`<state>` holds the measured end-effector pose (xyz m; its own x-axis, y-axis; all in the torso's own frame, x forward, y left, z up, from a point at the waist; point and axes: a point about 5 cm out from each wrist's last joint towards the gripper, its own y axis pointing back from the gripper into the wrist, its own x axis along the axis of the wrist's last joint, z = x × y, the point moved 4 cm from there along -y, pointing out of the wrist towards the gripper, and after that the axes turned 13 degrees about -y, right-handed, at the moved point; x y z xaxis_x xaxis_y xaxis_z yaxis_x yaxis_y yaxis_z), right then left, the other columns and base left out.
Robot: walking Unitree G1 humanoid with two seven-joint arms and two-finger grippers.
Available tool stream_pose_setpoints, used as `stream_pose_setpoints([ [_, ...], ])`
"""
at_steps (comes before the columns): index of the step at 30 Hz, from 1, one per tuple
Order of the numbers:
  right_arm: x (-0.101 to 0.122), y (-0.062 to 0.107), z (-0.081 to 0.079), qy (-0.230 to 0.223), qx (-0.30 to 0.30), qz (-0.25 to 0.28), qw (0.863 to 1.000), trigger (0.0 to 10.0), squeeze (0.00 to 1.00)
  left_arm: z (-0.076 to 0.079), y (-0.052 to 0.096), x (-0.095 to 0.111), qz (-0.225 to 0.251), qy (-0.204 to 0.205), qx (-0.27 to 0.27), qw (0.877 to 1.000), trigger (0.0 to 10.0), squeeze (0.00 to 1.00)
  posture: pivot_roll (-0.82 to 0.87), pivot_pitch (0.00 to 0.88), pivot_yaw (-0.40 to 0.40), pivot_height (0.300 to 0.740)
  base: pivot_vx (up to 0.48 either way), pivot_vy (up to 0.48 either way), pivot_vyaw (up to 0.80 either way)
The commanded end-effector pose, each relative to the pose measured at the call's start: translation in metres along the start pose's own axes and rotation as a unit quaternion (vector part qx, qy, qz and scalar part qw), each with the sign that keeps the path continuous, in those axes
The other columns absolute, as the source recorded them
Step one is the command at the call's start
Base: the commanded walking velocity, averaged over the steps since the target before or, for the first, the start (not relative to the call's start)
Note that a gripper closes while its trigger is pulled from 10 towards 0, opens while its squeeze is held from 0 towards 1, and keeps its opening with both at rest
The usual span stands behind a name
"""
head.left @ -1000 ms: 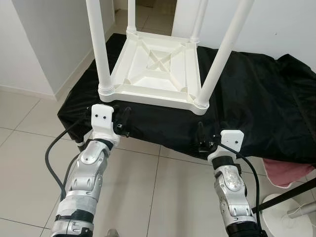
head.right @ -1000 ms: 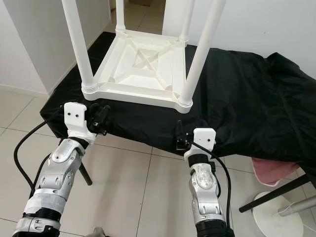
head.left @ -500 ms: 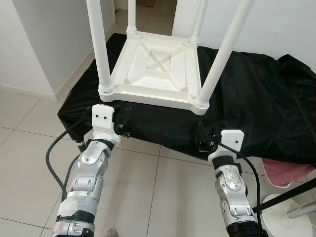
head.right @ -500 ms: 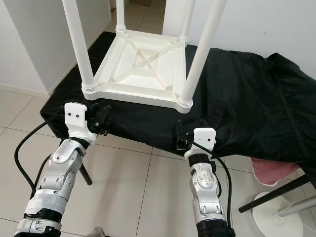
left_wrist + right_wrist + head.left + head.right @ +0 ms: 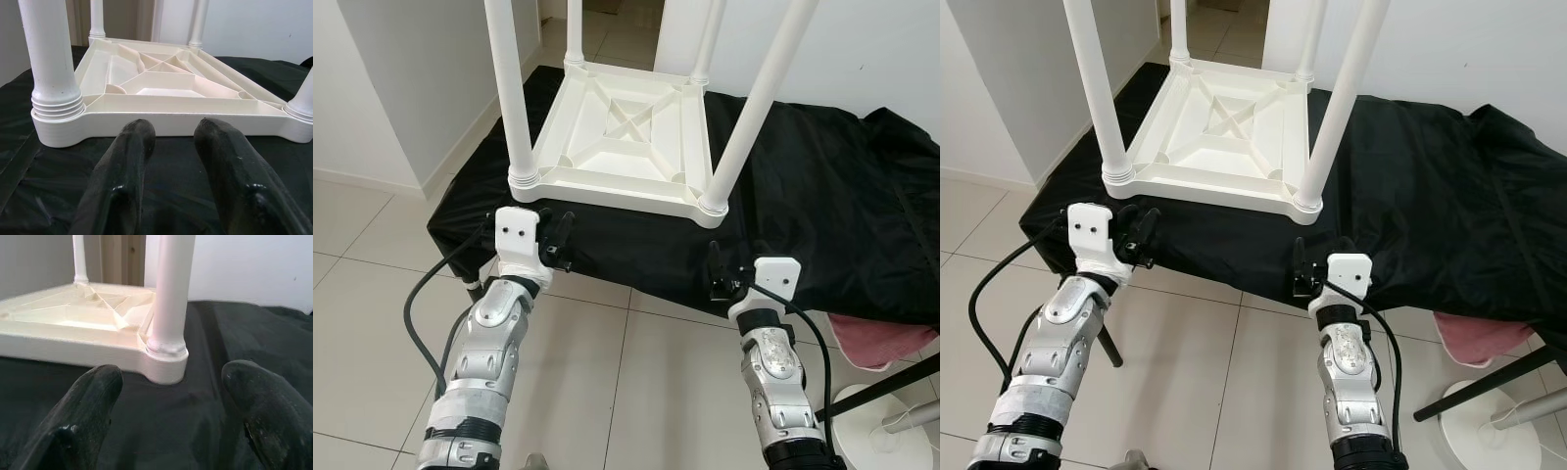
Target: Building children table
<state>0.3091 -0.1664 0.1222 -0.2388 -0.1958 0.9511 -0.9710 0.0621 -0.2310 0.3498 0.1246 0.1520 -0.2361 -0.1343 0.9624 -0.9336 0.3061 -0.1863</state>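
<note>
Table (image 5: 622,147): upside down on the black cloth (image 5: 822,196), just ahead of both my claws, legs pointing up.
Left claw (image 5: 558,235): hovering at the cloth's near edge, just short of the table's near rim, beside the near-left leg (image 5: 514,108). Fingers (image 5: 127,166) apart by a narrow gap, gripping nothing.
Right claw (image 5: 1299,266): also at the cloth's near edge, a little further back from the table, in line with the near-right leg (image 5: 1332,108). Fingers (image 5: 93,396) spread wide, nothing between them.
Look of it: white plastic, ribbed underside with a cross brace in the middle, four round legs seated in ringed corner sockets.
Change: right claw has shifted right a touch from a second ago; left claw and table sit as they did.
</note>
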Motion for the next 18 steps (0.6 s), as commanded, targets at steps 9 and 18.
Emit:
stream_pose_setpoints([
  [9, 0.002, 0.022, 0.015, 0.004, -0.023, -0.001, 1.0, 10.0, 0.0, 0.007, 0.027, 0.001, 0.016, 0.023, -0.055, 0.998, 10.0, 0.0, -0.03, 0.0, -0.062, 0.74, 0.207, 0.0, 0.0],
  [18, 0.008, 0.038, 0.022, 0.013, -0.025, 0.0, 1.0, 10.0, 0.0, 0.006, 0.038, 0.004, 0.006, 0.039, -0.054, 0.998, 10.0, 0.0, -0.03, 0.0, -0.032, 0.74, 0.0, 0.0, 0.0],
])
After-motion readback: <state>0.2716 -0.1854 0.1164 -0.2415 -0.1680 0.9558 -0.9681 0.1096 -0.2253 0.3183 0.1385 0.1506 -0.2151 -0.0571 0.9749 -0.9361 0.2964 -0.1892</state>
